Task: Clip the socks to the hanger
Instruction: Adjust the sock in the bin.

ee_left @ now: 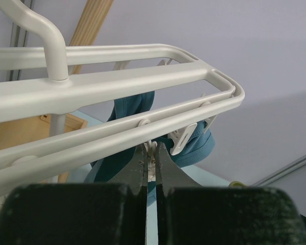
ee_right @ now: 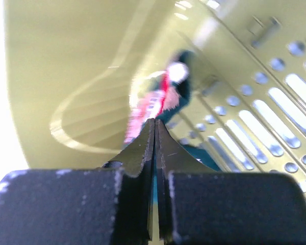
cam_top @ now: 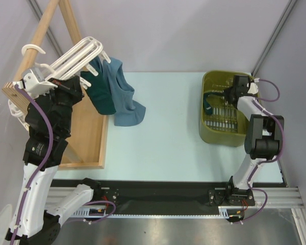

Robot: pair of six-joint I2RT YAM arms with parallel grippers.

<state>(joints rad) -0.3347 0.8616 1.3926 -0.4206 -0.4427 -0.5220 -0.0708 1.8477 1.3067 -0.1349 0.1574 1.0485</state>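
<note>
Clenched right gripper (ee_right: pixel 154 125) nips motif sock (ee_right: pixel 166 94) inside olive basket (ee_right: pixel 66 76); left gripper (ee_left: pixel 152 147) pinches clip (ee_left: pixel 151 162) on white hanger (ee_left: pixel 117 84). Beyond it, dark teal sock (cam_top: pixel 99 94) and steel-blue sock (cam_top: pixel 123 99) hang clipped. Roughly midway, I judge.

Walls (cam_top: pixel 183 30): plain pale lavender-grey on the far side and both flanks, no windows in view. Grey metal poles run diagonally up the far corners, one left (cam_top: pixel 50 31), one right (cam_top: pixel 275 33). Tabletop (cam_top: pixel 168 132) is pale mint, matte. Wooden rack (cam_top: pixel 89 148) stands along its left edge and leans up toward the far-left corner. Black strip (cam_top: pixel 163 196) along the near edge, then an aluminium rail (cam_top: pixel 168 217), then brushed metal plate (cam_top: pixel 168 234). Light is even and diffuse, shadows soft.
</note>
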